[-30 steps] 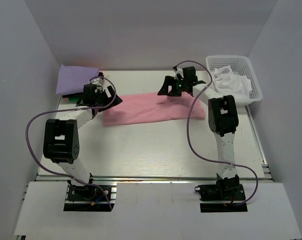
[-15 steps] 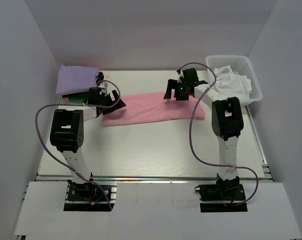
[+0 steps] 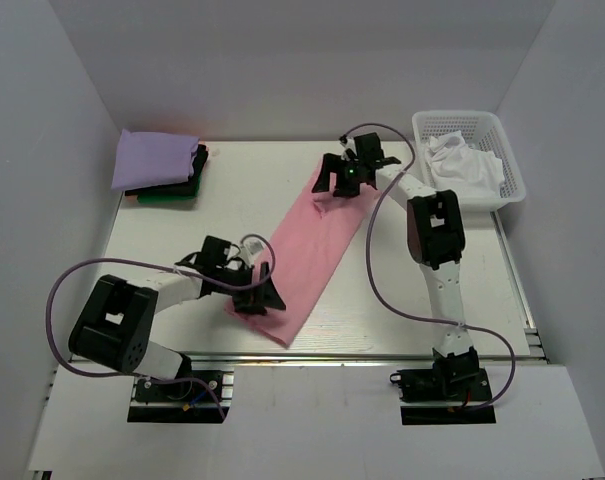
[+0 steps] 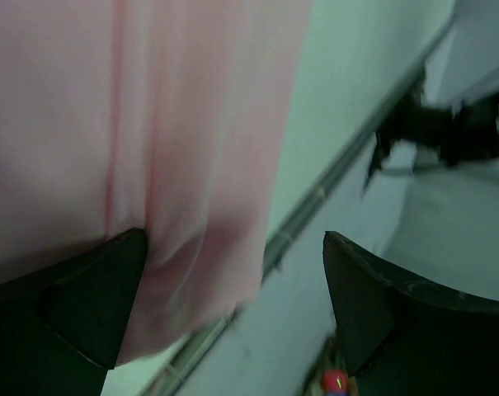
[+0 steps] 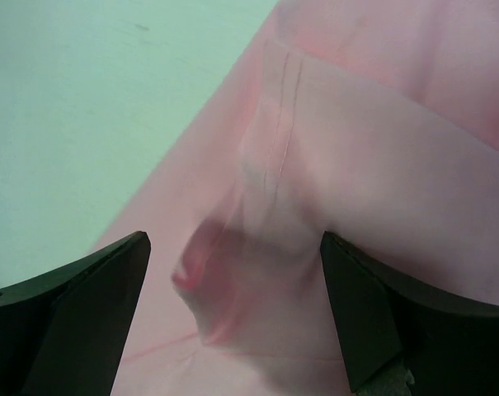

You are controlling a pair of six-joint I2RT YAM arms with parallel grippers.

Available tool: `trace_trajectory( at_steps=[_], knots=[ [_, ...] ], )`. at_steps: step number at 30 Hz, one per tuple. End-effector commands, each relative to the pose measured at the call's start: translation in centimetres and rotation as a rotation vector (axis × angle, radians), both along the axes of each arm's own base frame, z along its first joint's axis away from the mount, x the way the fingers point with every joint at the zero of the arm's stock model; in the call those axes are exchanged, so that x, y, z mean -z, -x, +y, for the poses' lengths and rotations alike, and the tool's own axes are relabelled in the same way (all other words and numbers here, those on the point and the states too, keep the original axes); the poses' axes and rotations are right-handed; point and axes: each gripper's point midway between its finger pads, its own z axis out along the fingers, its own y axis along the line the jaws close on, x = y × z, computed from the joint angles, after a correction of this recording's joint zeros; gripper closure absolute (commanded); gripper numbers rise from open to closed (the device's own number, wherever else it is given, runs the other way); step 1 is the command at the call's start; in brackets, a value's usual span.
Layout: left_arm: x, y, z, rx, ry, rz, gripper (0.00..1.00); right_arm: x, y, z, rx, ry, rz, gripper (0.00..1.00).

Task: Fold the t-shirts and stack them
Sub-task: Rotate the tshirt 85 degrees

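A pink t-shirt [image 3: 317, 240], folded into a long strip, lies diagonally from the far middle of the table to the near left. My left gripper [image 3: 260, 297] is at its near end, open, one finger over the cloth [image 4: 150, 124] and the other past its edge. Over its far end hangs my right gripper [image 3: 340, 183], open, with a raised pink wrinkle [image 5: 233, 247] between the wide fingers. In the far left corner, a lavender t-shirt [image 3: 154, 160] tops a stack with a black one [image 3: 187, 178] and a green one [image 3: 157, 198].
A white lattice basket [image 3: 502, 195] holding white cloth [image 3: 462, 165] stands at the far right. The table's metal front rail [image 4: 315, 202] runs just beyond the pink strip's near end. White walls close in the left, back and right sides.
The pink t-shirt has swung from lying across the table to a diagonal. Its left end came toward the near edge along with my left gripper. My right gripper stayed at the far end.
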Motion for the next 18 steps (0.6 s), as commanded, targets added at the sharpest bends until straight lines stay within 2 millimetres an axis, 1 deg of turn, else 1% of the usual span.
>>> trace_trajectory(
  at_steps=[1,2,3,4,5,6,8,9,10,11,12,13,14,15,16,17,18],
  knots=[
    [1.3,11.5,0.8,0.172,-0.025,0.384,0.0,1.0,0.5,6.6,-0.201,-0.111,-0.064,0.1],
    [1.3,12.5,0.7,0.21,-0.037,0.395,0.0,-1.5,-0.8,8.3,-0.225,-0.144,-0.132,0.1],
    [1.0,12.7,0.6,0.233,-0.043,0.395,0.0,1.3,-0.8,8.7,-0.233,-0.139,-0.101,0.1],
    [1.1,12.8,0.6,0.25,-0.06,0.394,0.0,1.2,-0.6,9.6,-0.265,-0.164,-0.115,0.1],
    [0.8,12.9,0.1,0.281,-0.066,0.393,0.0,0.9,-1.6,10.3,-0.26,-0.19,-0.158,0.1],
    [0.7,12.9,-0.2,0.302,-0.065,0.375,0.0,0.3,-1.8,10.8,-0.247,-0.233,-0.145,0.1],
    [0.6,12.9,-0.6,0.338,-0.081,0.34,0.0,-1.0,-2.0,11.6,-0.252,-0.272,-0.176,0.1],
    [-0.3,11.9,-1.2,0.335,-0.056,0.282,0.0,-1.4,-1.8,12.0,-0.269,-0.273,-0.198,0.1],
    [-0.7,11.7,-1.5,0.346,-0.057,0.248,0.0,-3.2,-1.7,12.0,-0.283,-0.262,-0.23,0.1],
    [-1.6,10.2,-2.1,0.338,-0.057,0.182,0.0,-3.9,-2.1,12.1,-0.273,-0.251,-0.263,0.1],
    [-2.4,9.3,-2.5,0.332,-0.054,0.133,0.0,-4.1,-1.5,12.5,-0.286,-0.232,-0.266,0.1],
    [-3.7,8.9,-2.9,0.341,-0.035,0.086,0.0,-6.2,-1.4,12.4,-0.295,-0.209,-0.323,0.1],
    [-5.3,7.8,-3.6,0.342,-0.011,0.026,0.0,-6.9,-1.5,12.2,-0.285,-0.196,-0.339,0.1],
    [-6.2,7.1,-3.9,0.328,-0.001,-0.013,0.0,-7.7,-1.4,12.2,-0.29,-0.191,-0.353,0.1],
    [-6.9,6.7,-4.0,0.313,-0.001,-0.046,0.0,-8.7,-0.8,12.1,-0.294,-0.17,-0.365,0.1],
    [-8.1,5.6,-3.9,0.282,-0.017,-0.131,0.0,-10.1,-0.6,12.1,-0.292,-0.162,-0.388,0.1],
    [-8.3,5.3,-3.6,0.256,-0.037,-0.148,0.0,-11.1,-0.3,11.8,-0.293,-0.15,-0.397,0.1]
  ],
)
